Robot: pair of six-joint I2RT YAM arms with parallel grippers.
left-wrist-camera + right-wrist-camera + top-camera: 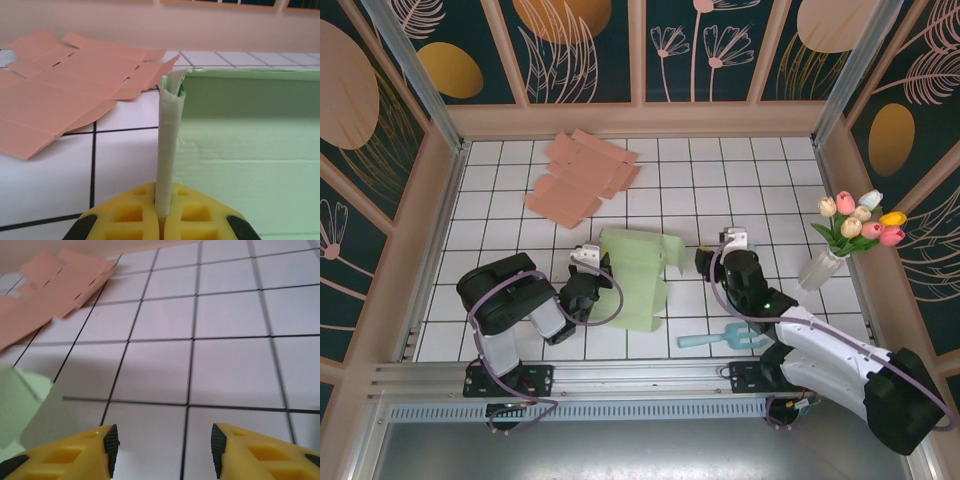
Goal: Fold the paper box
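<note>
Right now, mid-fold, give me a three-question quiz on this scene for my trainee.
1. True or false: the right gripper holds the green paper box.
2. The left gripper is: A) open, empty; B) shut on the box's upright flap; C) open around the flap.
3. Fill in: the pink box blanks lie ___ from the arms' bases than the green paper box.
Key: 1 false; 2 B; 3 farther.
</note>
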